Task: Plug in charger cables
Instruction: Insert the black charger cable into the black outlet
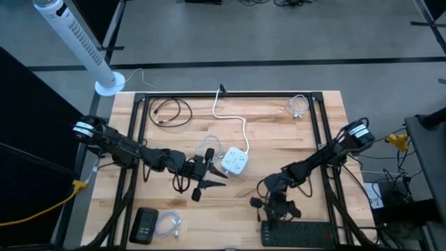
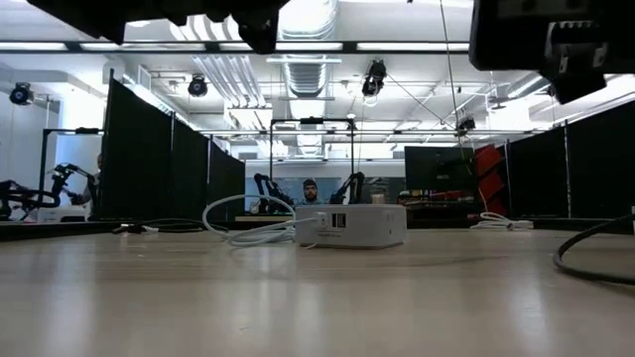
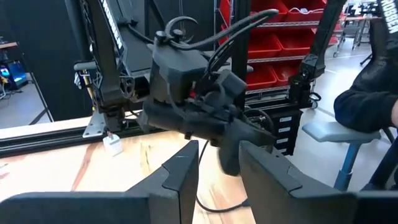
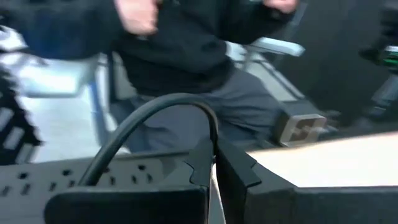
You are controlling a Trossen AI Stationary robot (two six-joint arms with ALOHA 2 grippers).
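Hovering at the socket cube's point(image 1: 235, 161) nine o'clock, left gripper point(image 1: 209, 180) parted, empty; right gripper point(image 1: 273, 207) pinched on a black cable point(image 4: 140, 121) above the power strip point(image 1: 301, 233).

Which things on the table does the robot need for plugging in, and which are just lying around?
For the job:
black cable
white cable
white cable by the case
socket cube
power strip

Just lying about:
black case
white tower fan

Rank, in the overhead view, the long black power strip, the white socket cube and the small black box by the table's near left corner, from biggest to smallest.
1. Black power strip, clearly the largest, though partly covered.
2. Small black box.
3. White socket cube.
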